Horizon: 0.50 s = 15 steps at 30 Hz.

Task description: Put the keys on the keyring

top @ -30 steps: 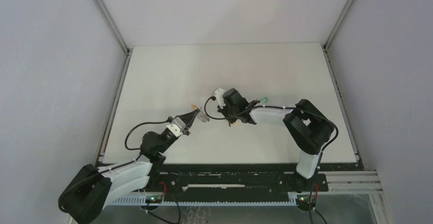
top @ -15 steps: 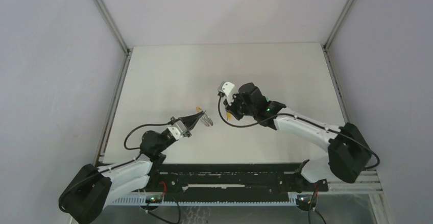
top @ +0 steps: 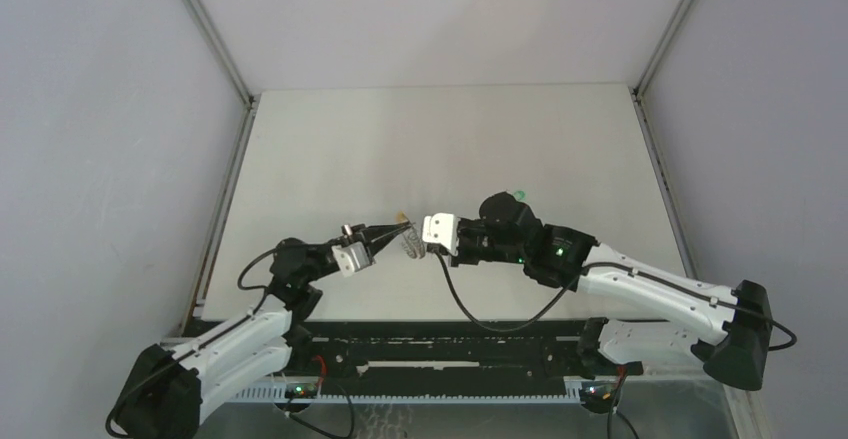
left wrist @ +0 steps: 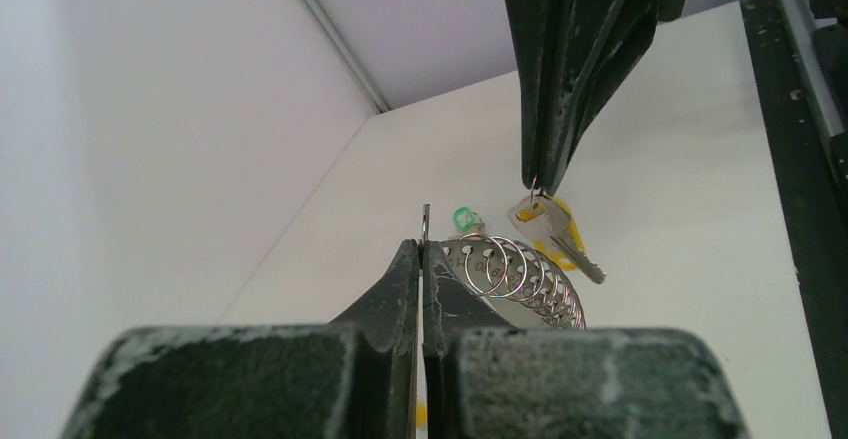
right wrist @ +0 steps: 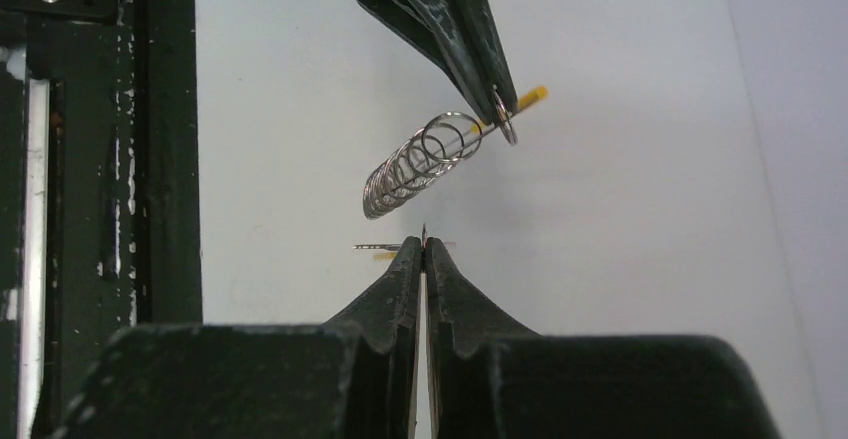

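Note:
My left gripper (left wrist: 422,249) is shut on the edge of the grey metal keyring (left wrist: 520,281), which carries a row of small wire loops. It holds the ring in the air near the table's front (top: 408,242). My right gripper (right wrist: 424,246) is shut on the small loop of the orange-headed key (left wrist: 553,231). That key hangs from its tip just beyond the keyring, a short gap away. In the right wrist view the key (right wrist: 385,248) shows edge-on at my fingertips, below the keyring (right wrist: 415,164). The green-headed key (top: 518,196) lies on the table behind my right arm.
The white table (top: 330,149) is walled by pale panels at the left, back and right. A black rail (top: 450,344) runs along the near edge, with both arm bases on it. The right arm's cable (top: 490,314) loops below the wrist.
My right arm has swung from mid-table toward the near edge, carrying the orange-headed key up to the keyring. My left gripper shifted slightly right with the keyring. The green-headed key stayed put.

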Each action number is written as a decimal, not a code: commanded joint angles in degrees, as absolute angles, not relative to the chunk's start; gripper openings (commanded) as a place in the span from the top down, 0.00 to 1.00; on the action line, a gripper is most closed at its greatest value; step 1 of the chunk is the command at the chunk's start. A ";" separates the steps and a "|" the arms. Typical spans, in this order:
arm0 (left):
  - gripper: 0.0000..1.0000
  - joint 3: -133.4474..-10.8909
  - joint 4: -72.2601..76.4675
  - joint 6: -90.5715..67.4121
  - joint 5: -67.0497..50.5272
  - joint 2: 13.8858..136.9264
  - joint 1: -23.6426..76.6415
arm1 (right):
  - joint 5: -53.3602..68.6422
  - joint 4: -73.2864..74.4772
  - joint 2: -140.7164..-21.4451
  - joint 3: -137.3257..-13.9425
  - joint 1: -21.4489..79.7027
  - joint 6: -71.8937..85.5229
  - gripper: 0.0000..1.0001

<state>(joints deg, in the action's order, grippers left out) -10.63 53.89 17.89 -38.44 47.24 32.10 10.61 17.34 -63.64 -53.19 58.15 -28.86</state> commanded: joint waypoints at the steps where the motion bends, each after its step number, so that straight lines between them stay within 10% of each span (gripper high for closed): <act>1: 1.00 -16.06 41.82 23.90 -43.82 43.99 31.73 | 7.45 17.74 -60.84 -54.15 60.65 -36.89 1.00; 15: 1.00 -19.21 34.73 24.39 -47.37 44.32 31.73 | 3.21 17.57 -62.76 -56.89 63.36 -45.25 1.00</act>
<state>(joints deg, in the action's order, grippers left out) -15.14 35.46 23.38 -45.91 44.25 32.05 3.25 17.93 -62.35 -53.84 62.78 -42.78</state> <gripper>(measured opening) 0.011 0.003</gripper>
